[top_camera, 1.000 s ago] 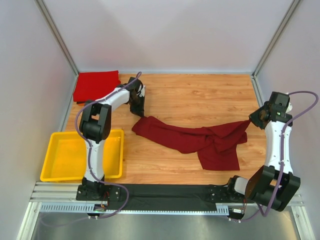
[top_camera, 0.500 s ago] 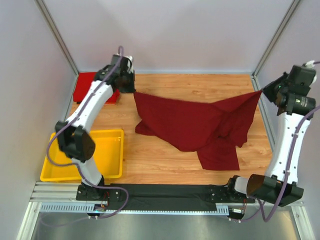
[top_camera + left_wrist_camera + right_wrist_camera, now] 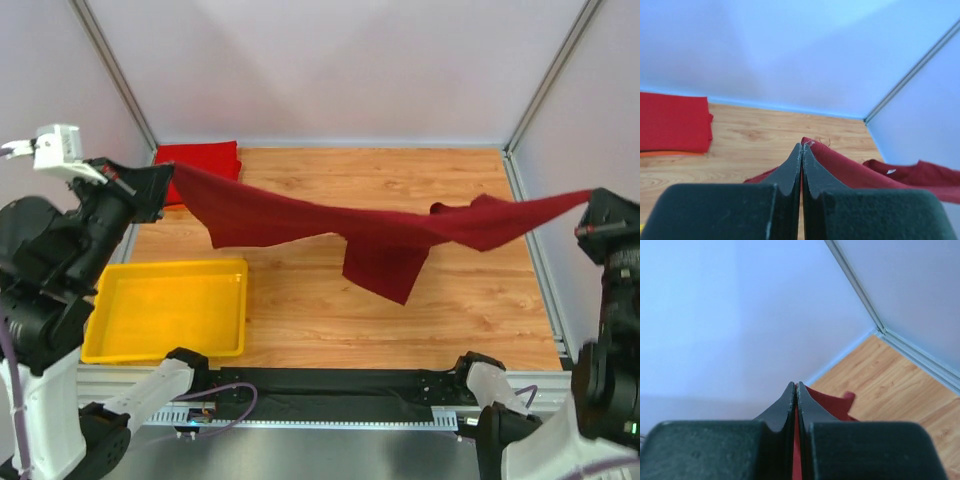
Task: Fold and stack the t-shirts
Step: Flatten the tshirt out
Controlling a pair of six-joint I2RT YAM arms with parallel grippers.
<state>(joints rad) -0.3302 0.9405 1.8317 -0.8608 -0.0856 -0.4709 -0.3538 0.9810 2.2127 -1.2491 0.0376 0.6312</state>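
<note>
The dark maroon t-shirt (image 3: 380, 235) hangs in the air, stretched across the table between both arms, a flap drooping in the middle. My left gripper (image 3: 168, 180) is shut on its left end high at the left; the cloth (image 3: 850, 170) shows pinched between the jaws of the left gripper (image 3: 802, 146). My right gripper (image 3: 590, 200) is shut on its right end, high at the right; red cloth (image 3: 827, 402) sits between the jaws of the right gripper (image 3: 795, 385). The brighter red t-shirt (image 3: 200, 160) lies folded at the back left corner, also in the left wrist view (image 3: 672, 122).
A yellow plastic tray (image 3: 165, 310) sits at the front left of the wooden table (image 3: 470, 300). White walls with metal corner posts (image 3: 545, 85) enclose the back and sides. A black rail (image 3: 330, 385) runs along the near edge.
Both arms have risen and spread apart, lifting the maroon t-shirt off the table and pulling it taut. The left gripper closed on the shirt's left end at the start.
</note>
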